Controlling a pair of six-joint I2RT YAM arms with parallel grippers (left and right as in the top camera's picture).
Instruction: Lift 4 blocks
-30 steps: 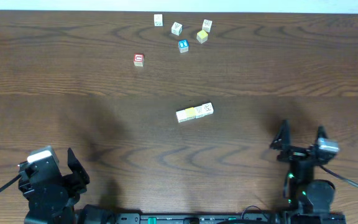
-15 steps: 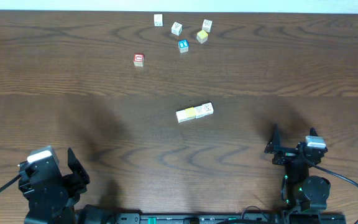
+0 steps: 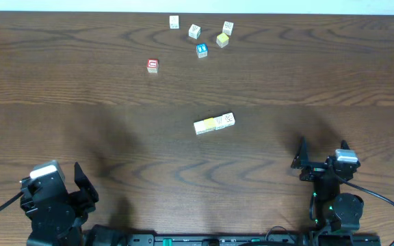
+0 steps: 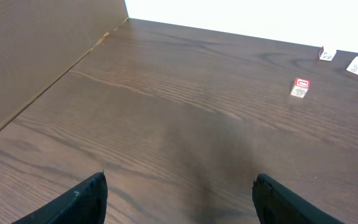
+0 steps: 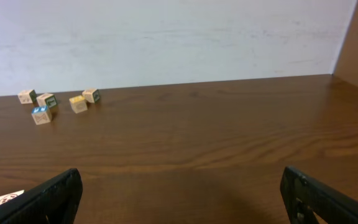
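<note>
Well, both arms sit at the near edge of the tabletop (image 3: 60, 102), and nothing is in hand. The left pincer (image 4: 180, 180) has its fingers spread wide over bare wood. The right pincer (image 3: 322, 147) is even wider apart, and empty too. The blocks (image 3: 214, 124) lie mid-tabletop in a tight row, touching end to end, one pale yellow among the white ones (I make it four, though the seams are hard to read from above). The row runs slightly askew, its right end further away. It's well apart from both pincers, nearer the right one.

Here's where it could come undone. A row like that wants squeezing along its length. Press off that line and I'd expect it to buckle, a middle cube popping out and the rest tumbling. The skew invites exactly that. Come down too close to one end and a finger nudges the row apart before any grip. In the right wrist view only the row's tip shows, low left, well off centre, so a straight reach would miss.

Then the decoys at the far edge: loose cubes (image 3: 194, 31), a yellow cube (image 3: 222, 40), a blue-faced cube (image 3: 202, 50), a red-faced cube (image 3: 152, 65). Chase those and the count goes wrong.
</note>
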